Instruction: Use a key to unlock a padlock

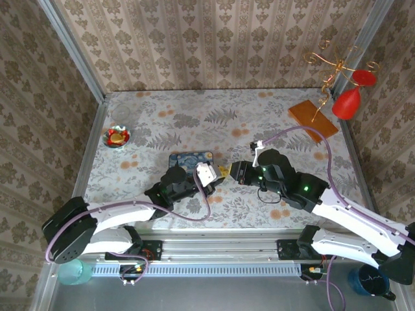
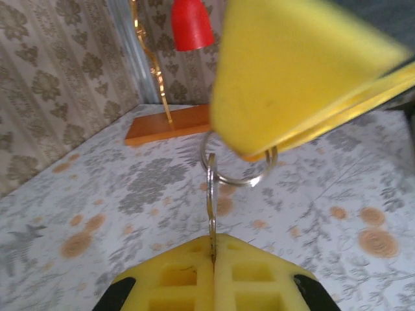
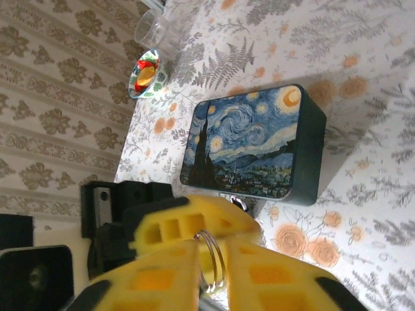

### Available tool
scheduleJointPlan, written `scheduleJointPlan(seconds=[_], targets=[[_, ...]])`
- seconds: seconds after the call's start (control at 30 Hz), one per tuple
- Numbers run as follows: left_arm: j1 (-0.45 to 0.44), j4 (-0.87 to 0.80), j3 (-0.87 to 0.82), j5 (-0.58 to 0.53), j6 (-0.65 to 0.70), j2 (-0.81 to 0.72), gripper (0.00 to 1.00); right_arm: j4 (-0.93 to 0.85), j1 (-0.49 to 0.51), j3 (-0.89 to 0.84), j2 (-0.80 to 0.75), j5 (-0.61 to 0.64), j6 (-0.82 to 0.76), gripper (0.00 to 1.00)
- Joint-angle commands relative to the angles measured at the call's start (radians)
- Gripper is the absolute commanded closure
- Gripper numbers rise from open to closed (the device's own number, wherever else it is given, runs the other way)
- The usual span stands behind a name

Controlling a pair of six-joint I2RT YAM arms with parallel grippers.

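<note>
**Left wrist view: key strung between the two tools**

Nearest, the left tool (image 2: 213,249) is clenched on a thin metal blade seen edge-on, likely the key (image 2: 210,207). Its long axis runs straight away to a ring (image 2: 228,182). The right tool (image 2: 259,152) has that ring loose between its fingers on the far side. Farther off, in the right wrist view, a silvery glint (image 3: 237,203) at the near edge of the blue box (image 3: 249,139) may be the padlock; I cannot tell. It appears just beside the left tool, which is high over the tabletop (image 3: 363,78).

left gripper (image 2: 213,253) closed | right gripper (image 3: 211,256) partly open | both arms angled inward, tips nearly meeting
</note>
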Motion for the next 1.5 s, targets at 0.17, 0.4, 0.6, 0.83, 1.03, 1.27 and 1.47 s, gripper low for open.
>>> scheduleJointPlan(seconds=[0.17, 0.4, 0.6, 0.83, 1.03, 1.27, 1.47], targets=[[0.01, -0.322, 0.15, -0.082, 0.271, -0.009, 1.0, 0.01, 0.003, -0.103, -0.107, 0.11, 0.053, 0.52], [0.001, -0.368, 0.17, -0.061, 0.463, -0.008, 1.0, 0.092, 0.001, -0.196, -0.2, 0.142, 0.208, 0.5], [-0.014, -0.399, 0.201, -0.069, 0.548, 0.032, 1.0, 0.214, 0.002, -0.259, -0.186, 0.085, 0.348, 0.5], [-0.04, -0.392, 0.204, -0.095, 0.641, 0.086, 1.0, 0.247, -0.002, -0.254, -0.188, 0.057, 0.417, 0.55], [-0.046, -0.37, 0.196, -0.086, 0.655, 0.088, 1.0, 0.156, -0.019, -0.24, -0.153, 0.033, 0.492, 0.58], [-0.051, -0.378, 0.201, -0.08, 0.658, 0.087, 1.0, 0.209, -0.027, -0.248, -0.107, -0.026, 0.509, 0.67], [-0.059, -0.379, 0.204, -0.08, 0.662, 0.085, 1.0, 0.214, -0.029, -0.25, -0.096, -0.037, 0.503, 0.75]])
